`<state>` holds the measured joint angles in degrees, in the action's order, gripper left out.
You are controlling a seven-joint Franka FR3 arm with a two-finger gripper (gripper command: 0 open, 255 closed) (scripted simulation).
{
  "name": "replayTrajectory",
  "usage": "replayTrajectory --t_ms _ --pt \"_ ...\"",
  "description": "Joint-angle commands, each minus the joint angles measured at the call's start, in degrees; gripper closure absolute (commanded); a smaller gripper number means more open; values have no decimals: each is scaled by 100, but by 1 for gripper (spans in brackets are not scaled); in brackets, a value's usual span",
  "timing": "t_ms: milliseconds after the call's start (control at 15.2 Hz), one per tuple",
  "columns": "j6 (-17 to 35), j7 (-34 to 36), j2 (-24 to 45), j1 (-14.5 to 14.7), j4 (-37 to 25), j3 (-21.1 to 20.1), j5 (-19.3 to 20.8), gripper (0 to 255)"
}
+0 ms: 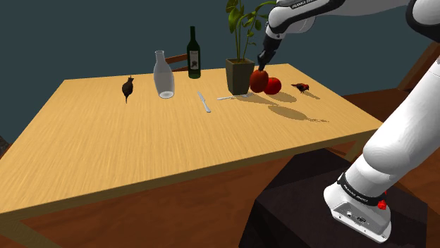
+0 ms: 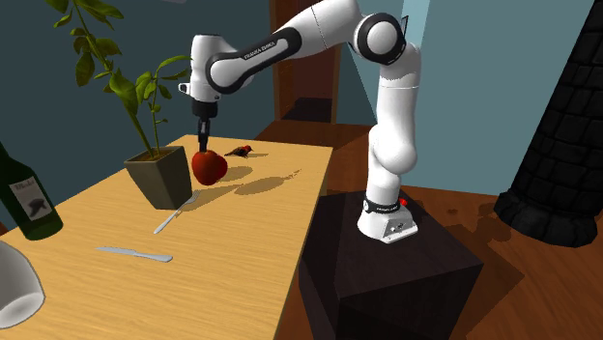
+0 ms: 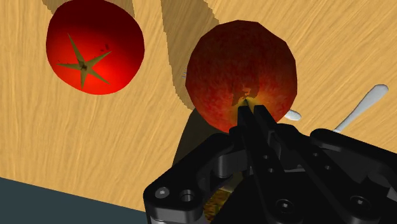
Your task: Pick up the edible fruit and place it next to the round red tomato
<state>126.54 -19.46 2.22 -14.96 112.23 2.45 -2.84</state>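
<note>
A red apple with yellowish patches point(image 3: 222, 63) sits right under my gripper point(image 3: 252, 111), whose two black fingers are shut together on its top at the stem. In the shoulder view the apple point(image 1: 258, 80) is beside the round red tomato point(image 1: 273, 86), almost touching it, just in front of the plant pot, with the gripper point(image 1: 263, 65) pointing straight down onto it. The tomato point(image 3: 94, 48) with its green star calyx lies on the wooden table a short way from the apple. In the second exterior view the apple point(image 2: 208, 166) sits under the gripper point(image 2: 204, 145) and hides the tomato.
A dark plant pot point(image 1: 240, 75) with a leafy plant stands right beside the apple. A spoon point(image 1: 229, 97) and a knife point(image 1: 204, 101) lie in front of it. Further along stand a wine bottle point(image 1: 193, 53), a clear carafe point(image 1: 163, 74) and a dark figurine point(image 1: 127, 88). A small bird figure point(image 1: 301, 87) sits beyond the tomato.
</note>
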Motion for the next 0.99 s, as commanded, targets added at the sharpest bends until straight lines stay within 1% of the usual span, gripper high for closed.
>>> replayTrajectory --t_ms 0,594,924 --pt "149 -8 34 1 110 -1 -7 255" --pt "806 -55 279 1 523 -6 -50 255" --pt "833 -57 291 1 538 -7 -52 255"
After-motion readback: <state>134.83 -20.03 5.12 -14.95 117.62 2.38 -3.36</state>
